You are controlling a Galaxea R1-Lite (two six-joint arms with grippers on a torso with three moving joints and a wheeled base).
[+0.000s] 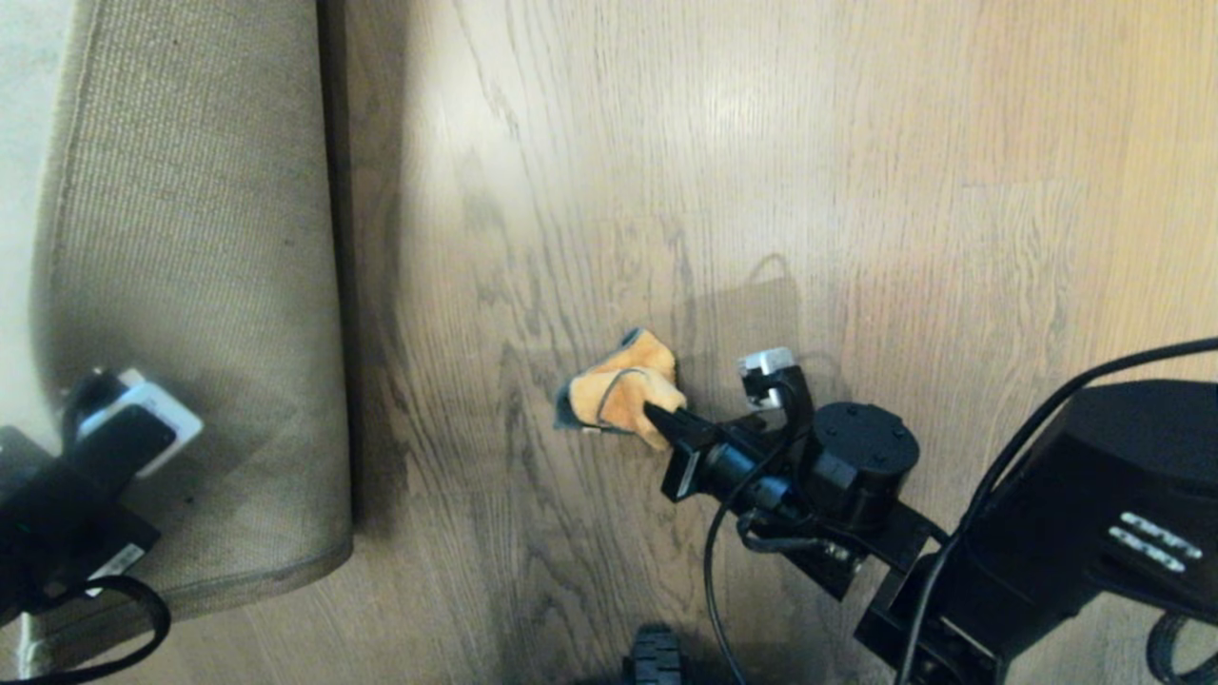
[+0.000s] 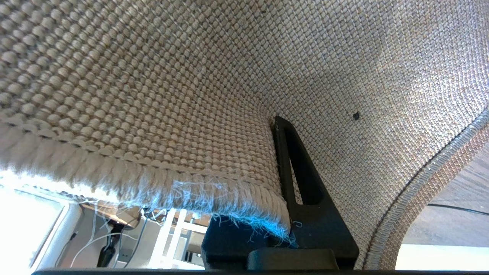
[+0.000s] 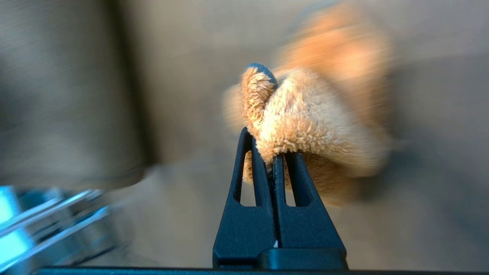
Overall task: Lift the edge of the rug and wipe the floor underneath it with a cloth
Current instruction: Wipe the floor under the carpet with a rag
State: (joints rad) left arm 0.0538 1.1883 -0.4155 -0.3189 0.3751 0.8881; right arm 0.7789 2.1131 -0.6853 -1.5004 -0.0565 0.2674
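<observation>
Head view: you see the rug edge [image 1: 328, 285] folded back, tan backing uppermost, with bare floor [image 1: 856, 190] exposed beside it.
Landmark: every place below is given relative to the rug edge, whose long axis runs away from the robot.
Left gripper [image 1: 90, 419]: it sits on the turned-over flap, on the far side of the edge from the exposed floor. In the left wrist view the fingers [image 2: 301, 183] are nearly together, pinching the fringed border of the rug.
Right gripper [image 1: 666, 419]: it is out over the floor, well apart from the rug edge on the bare-wood side. Its jaws are pressed together on a fold of the cloth.
Cloth [image 1: 623, 385]: orange terry, bunched at the right fingertips, lying between that gripper and the rug edge, on or just above the planks; contact cannot be confirmed.
Governing relation: the strip uncovered by the lift lies from the cloth toward the rug edge, and only your right arm carries the cloth.
Judgement: you would sweep toward the fold and along its length while the left grip holds.
Risk: a slipping left pinch would drop the flap onto the wiped strip.
</observation>
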